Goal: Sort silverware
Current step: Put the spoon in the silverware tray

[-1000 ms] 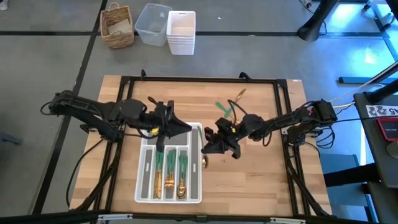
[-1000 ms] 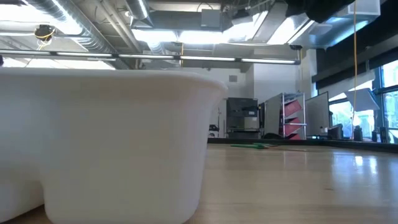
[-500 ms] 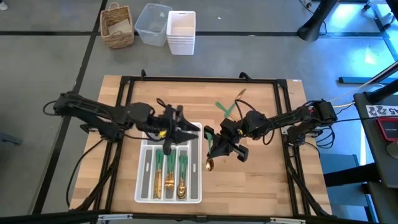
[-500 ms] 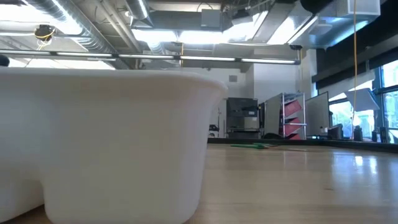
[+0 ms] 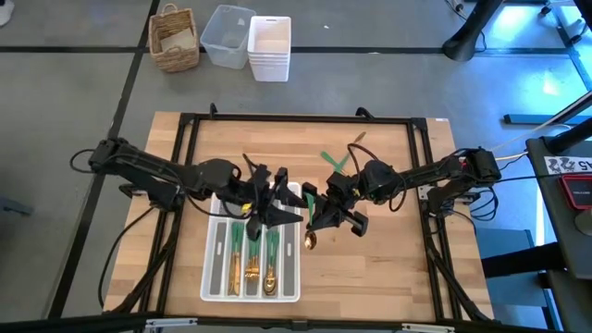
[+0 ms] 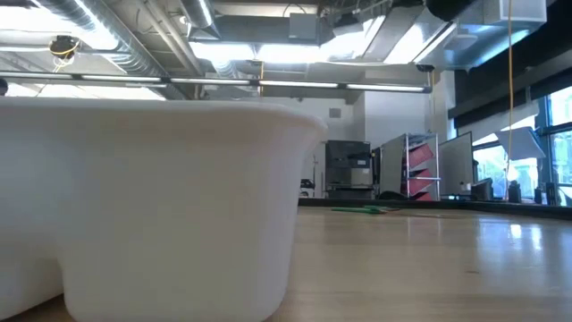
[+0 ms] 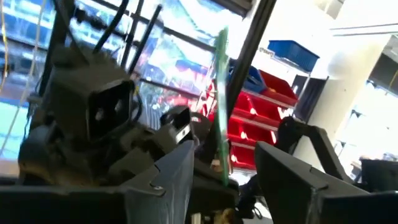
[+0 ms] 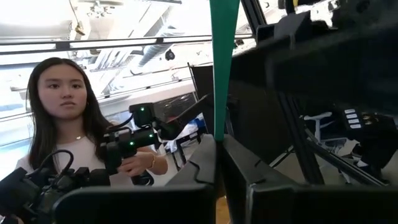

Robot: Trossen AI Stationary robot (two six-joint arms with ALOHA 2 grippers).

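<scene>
Wooden table (image 5: 388, 277) with black frame rails. White organizer tray (image 5: 215, 277) sits left of centre; in the low view its wall (image 6: 152, 206) fills the left half of the picture. Sorted silverware (image 5: 252, 252) lies lengthwise in the tray's compartments, green handles toward the far end, gold heads toward the near end. Leftmost compartment holds no green handles that I can make out.

Left gripper (image 5: 277, 196) is over the tray's far right corner, jaws spread wide, the spoon's green handle between them in the left wrist view (image 7: 227, 180).

Right gripper (image 5: 319, 211) is just right of the tray, over bare table, clamped tight on a spoon (image 5: 312, 239): gold bowl hangs below the fingers; the green handle (image 8: 224, 62) stands up from the closed fingers in the right wrist view.

Loose pieces (image 5: 338, 157) lie on the table beyond the grippers, a green-and-gold cluster, types not clear. They show as a thin green streak (image 6: 362, 210) in the low view.

A person (image 8: 62, 124) is in the room behind.
</scene>
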